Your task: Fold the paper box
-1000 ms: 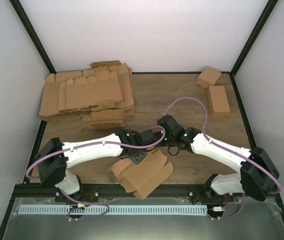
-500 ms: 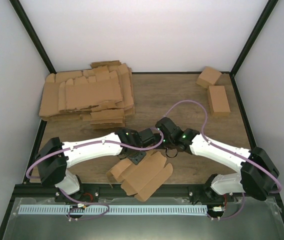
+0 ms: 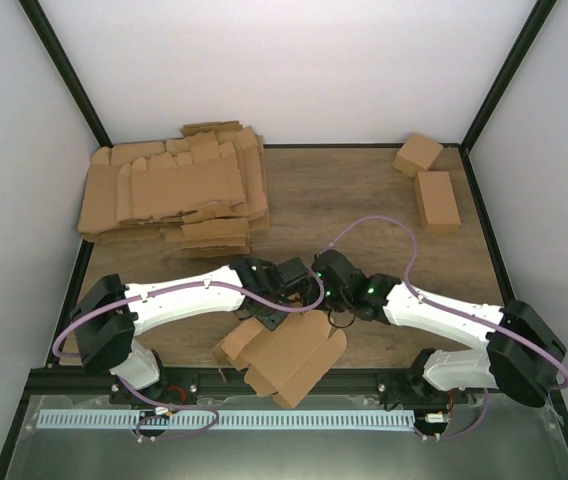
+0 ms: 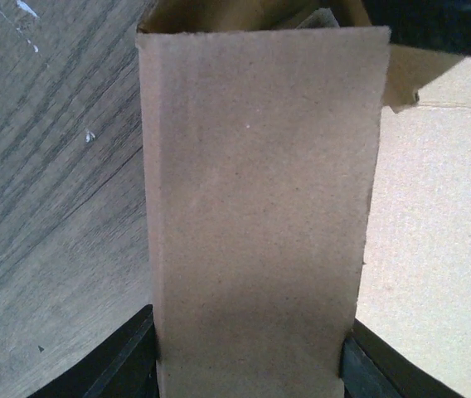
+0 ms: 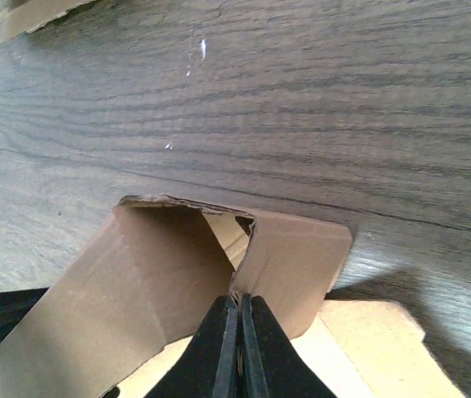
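The paper box [image 3: 289, 355] is a partly folded brown cardboard blank lying at the table's near edge. My left gripper [image 3: 276, 308] is shut on an upright panel of it; in the left wrist view the panel [image 4: 256, 207] fills the gap between the black fingers [image 4: 123, 365]. My right gripper [image 3: 332, 318] is shut on a raised side flap [image 5: 293, 265] of the box, jaws pinched together on its edge [image 5: 240, 311]. The two grippers sit close together over the box's far side.
A big pile of flat cardboard blanks [image 3: 174, 190] lies at the back left. Two folded boxes [image 3: 436, 198] [image 3: 417, 153] sit at the back right. Black frame posts and white walls bound the wooden table [image 3: 364, 200].
The right gripper has moved down and left, toward the left gripper, drawing its flap inward. The box has shifted slightly nearer the table's front edge.
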`<move>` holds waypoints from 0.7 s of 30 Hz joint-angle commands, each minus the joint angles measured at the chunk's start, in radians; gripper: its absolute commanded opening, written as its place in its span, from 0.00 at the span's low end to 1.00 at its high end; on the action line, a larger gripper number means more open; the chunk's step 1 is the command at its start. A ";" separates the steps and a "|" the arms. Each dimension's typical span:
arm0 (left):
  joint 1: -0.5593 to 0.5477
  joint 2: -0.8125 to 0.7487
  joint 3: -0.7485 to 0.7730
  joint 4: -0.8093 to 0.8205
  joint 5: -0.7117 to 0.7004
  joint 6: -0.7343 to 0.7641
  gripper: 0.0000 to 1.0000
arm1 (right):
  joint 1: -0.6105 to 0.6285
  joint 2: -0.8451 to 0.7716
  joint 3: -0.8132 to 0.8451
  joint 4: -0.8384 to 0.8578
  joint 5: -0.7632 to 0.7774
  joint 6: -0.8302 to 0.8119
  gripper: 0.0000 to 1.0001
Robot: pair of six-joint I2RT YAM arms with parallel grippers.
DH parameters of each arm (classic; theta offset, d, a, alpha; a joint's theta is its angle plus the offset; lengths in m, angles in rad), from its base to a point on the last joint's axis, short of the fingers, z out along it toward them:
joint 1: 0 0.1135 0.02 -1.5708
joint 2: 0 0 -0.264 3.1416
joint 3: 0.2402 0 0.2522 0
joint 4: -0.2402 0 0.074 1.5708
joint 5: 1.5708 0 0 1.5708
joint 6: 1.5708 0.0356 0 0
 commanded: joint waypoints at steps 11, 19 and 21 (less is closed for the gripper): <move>0.010 0.015 -0.007 0.097 0.019 0.020 0.49 | 0.061 -0.061 -0.089 0.090 -0.094 0.032 0.08; 0.005 0.007 -0.021 0.070 -0.006 0.062 0.50 | 0.061 -0.155 -0.104 0.032 -0.016 -0.004 0.32; 0.005 0.006 -0.025 0.067 -0.009 0.065 0.50 | 0.054 -0.166 -0.068 -0.034 0.027 -0.025 0.35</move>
